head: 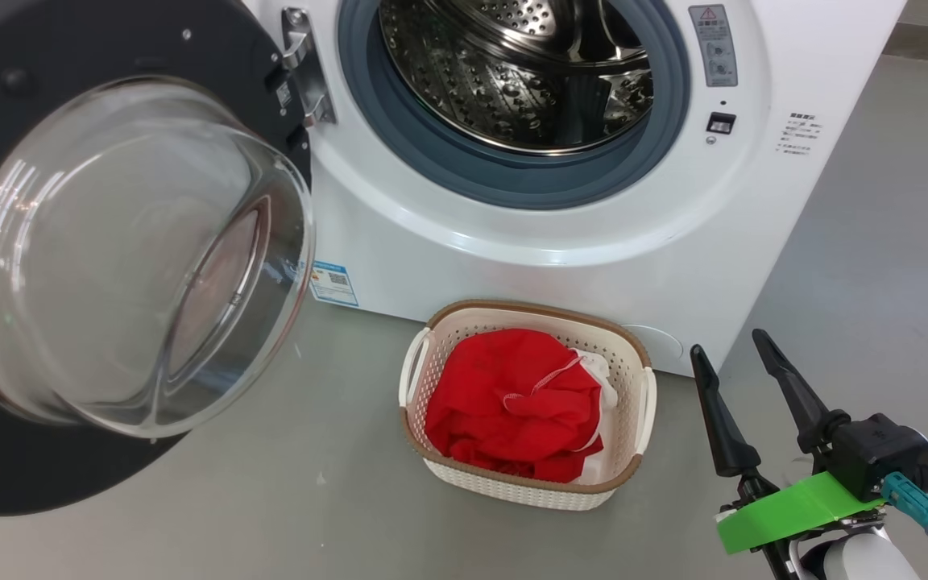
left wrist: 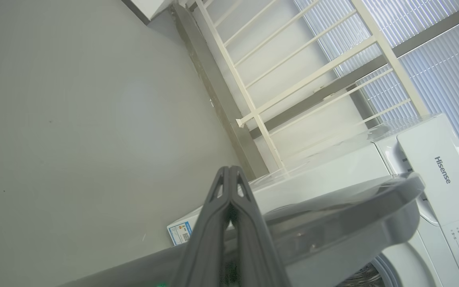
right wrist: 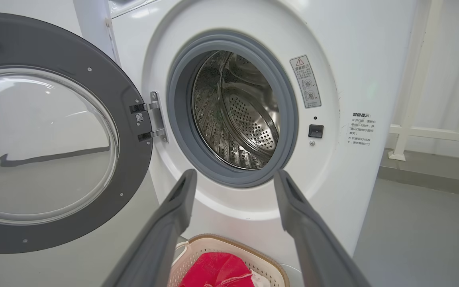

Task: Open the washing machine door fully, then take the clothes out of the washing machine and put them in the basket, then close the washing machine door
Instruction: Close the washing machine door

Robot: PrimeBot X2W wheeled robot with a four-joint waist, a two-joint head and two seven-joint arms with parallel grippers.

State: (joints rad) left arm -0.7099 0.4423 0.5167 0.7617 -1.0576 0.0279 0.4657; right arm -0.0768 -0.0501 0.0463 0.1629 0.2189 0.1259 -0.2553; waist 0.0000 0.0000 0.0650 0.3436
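As clothes [head: 512,403] are lying in basket [head: 528,310], washing machine door [left wrist: 341,215] is standing open just ahead-right of left gripper [left wrist: 229,171], fingers pressed together; right gripper [head: 726,342], spread wide, is hanging well apart.

Grey floor [head: 190,532], white washing machine [head: 399,266] standing on it, cream basket [head: 512,493] just in front

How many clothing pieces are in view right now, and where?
2: a red garment heaped in the basket and a white cloth tucked along its right side. More may be hidden underneath. The drum shows bare steel.
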